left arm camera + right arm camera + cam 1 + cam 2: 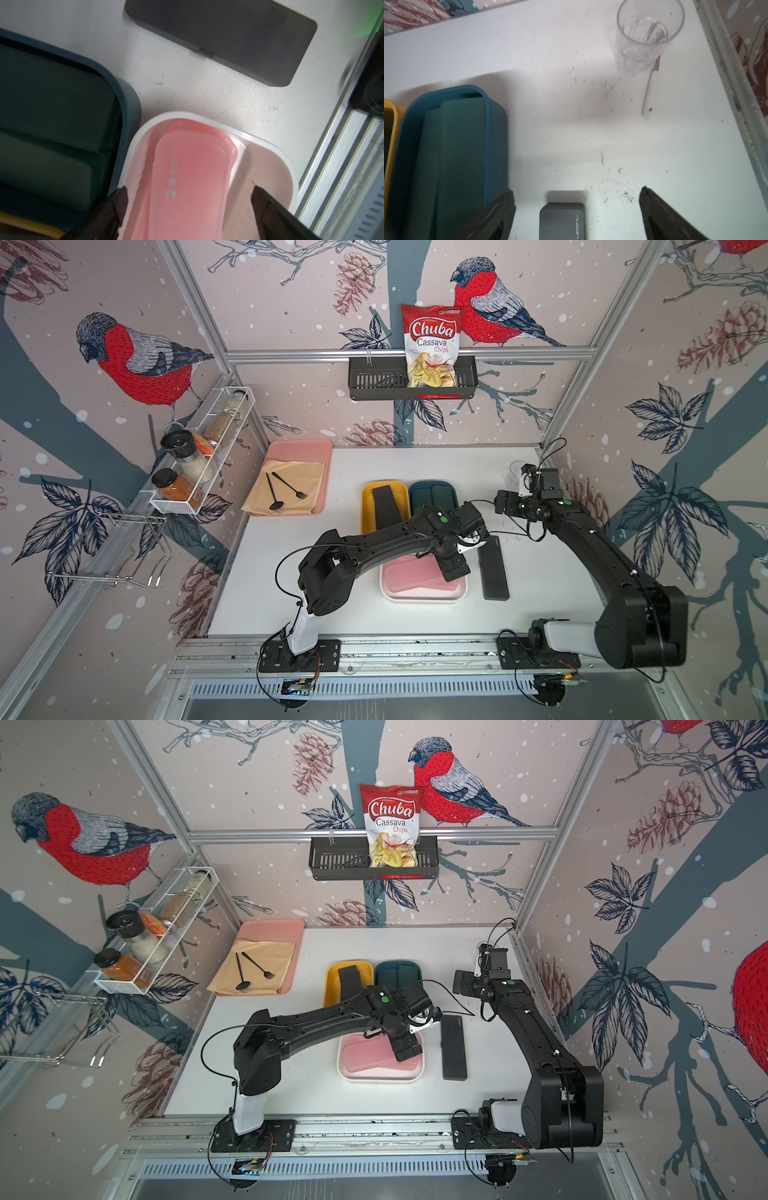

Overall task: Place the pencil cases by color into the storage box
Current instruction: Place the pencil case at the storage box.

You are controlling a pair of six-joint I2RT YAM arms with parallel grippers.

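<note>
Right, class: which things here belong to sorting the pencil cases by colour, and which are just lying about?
Job: black pencil case on the table; black case in the yellow tub; green cases in the teal tub; pink cases in the white tub.
Lying about: chips bag; spice jars; pink tray with tan cloth, fork, spoon; clear cup.

Cases (409, 578) in all tubs — two rear tubs (366, 510) abreast behind front tub (424, 600), loose case (493, 572) right of it.
</note>
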